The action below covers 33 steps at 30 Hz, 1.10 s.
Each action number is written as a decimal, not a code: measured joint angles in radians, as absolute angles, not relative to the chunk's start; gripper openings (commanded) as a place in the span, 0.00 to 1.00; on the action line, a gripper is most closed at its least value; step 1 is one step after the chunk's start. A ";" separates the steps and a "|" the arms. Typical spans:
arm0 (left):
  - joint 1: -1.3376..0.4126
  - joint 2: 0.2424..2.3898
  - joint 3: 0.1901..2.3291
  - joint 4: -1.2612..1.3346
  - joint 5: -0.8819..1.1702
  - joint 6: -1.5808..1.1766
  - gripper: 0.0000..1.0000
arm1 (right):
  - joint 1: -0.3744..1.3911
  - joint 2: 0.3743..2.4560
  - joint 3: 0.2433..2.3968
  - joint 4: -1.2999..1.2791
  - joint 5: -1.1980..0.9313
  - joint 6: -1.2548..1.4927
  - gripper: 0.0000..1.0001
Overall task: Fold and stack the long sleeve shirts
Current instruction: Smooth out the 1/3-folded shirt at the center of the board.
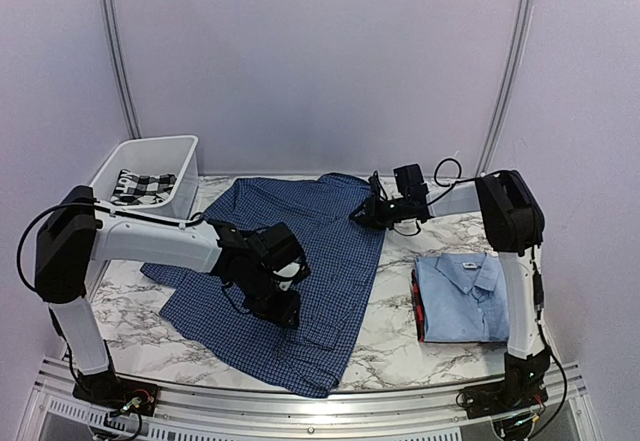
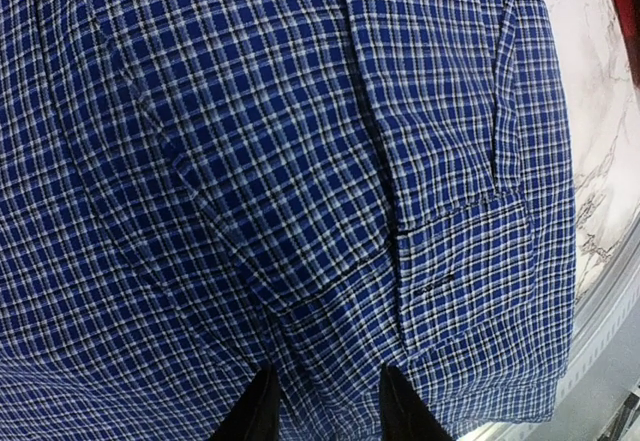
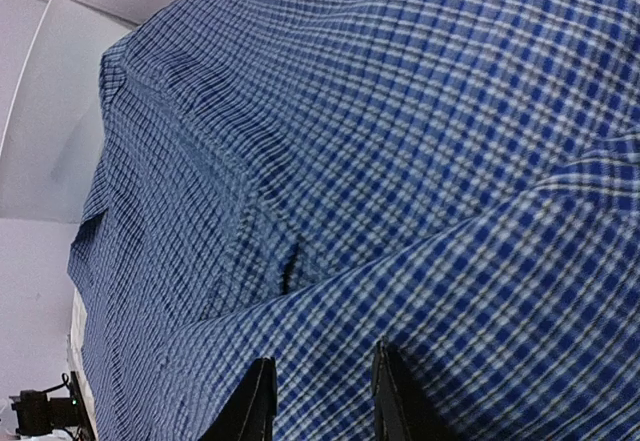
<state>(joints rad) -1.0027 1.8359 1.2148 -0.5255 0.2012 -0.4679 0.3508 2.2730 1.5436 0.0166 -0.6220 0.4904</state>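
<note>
Top external view: the dark blue fine-checked button-up shirt (image 1: 335, 291) lies spread across the middle of the marbled desk (image 1: 395, 336), its long axis running 12 to 6 o'clock and its hem close to the near edge. The left tool (image 1: 284, 309) is low over the shirt's centre and the right tool (image 1: 362, 215) at its 1 o'clock shoulder, each with fingers apart and clamping nothing. The folded plain light blue shirt (image 1: 460, 296) sits at 3 o'clock across a bare strip, so folding inward looks safest.
</note>
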 measured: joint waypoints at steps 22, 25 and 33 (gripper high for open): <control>-1.003 1.834 1.177 -0.451 0.254 -0.488 0.33 | 0.167 2.518 1.856 0.014 -0.654 0.612 0.28; -1.003 1.834 1.177 -0.451 0.252 -0.490 0.33 | 0.164 2.519 1.868 -0.005 -0.653 0.615 0.30; -1.000 1.834 1.177 -0.451 0.214 -0.505 0.33 | 0.164 2.425 1.813 -0.088 -0.602 0.545 0.40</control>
